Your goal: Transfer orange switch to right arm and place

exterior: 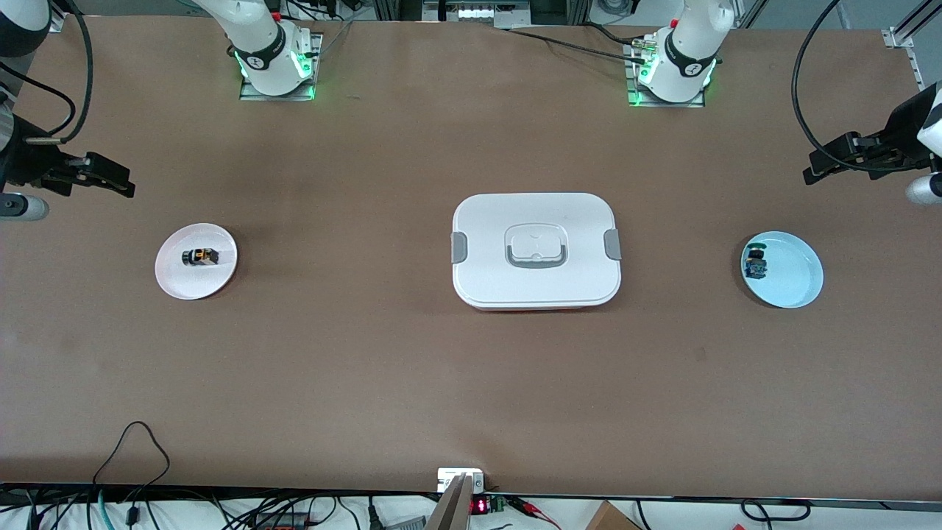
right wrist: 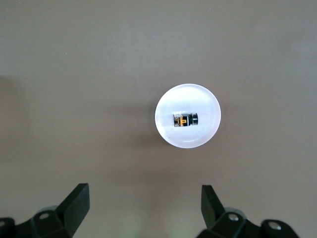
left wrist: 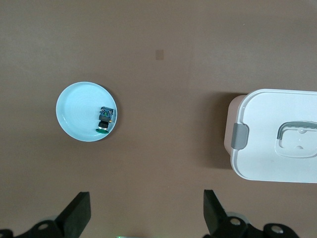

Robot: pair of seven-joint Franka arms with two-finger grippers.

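The orange switch (exterior: 199, 256) lies on its side on a pale pink plate (exterior: 176, 283) toward the right arm's end of the table. It also shows in the right wrist view (right wrist: 184, 119), on that plate (right wrist: 188, 139). My right gripper (exterior: 118, 184) is open and empty, up over the table's edge at that end, apart from the plate; it shows in its wrist view (right wrist: 146, 208). My left gripper (exterior: 815, 173) is open and empty over the left arm's end of the table; it shows in its wrist view (left wrist: 147, 210).
A black switch with blue and green parts (exterior: 756, 263) lies on a light blue plate (exterior: 795, 283) at the left arm's end, also in the left wrist view (left wrist: 105, 118). A white lidded box (exterior: 536, 250) with grey clips stands mid-table.
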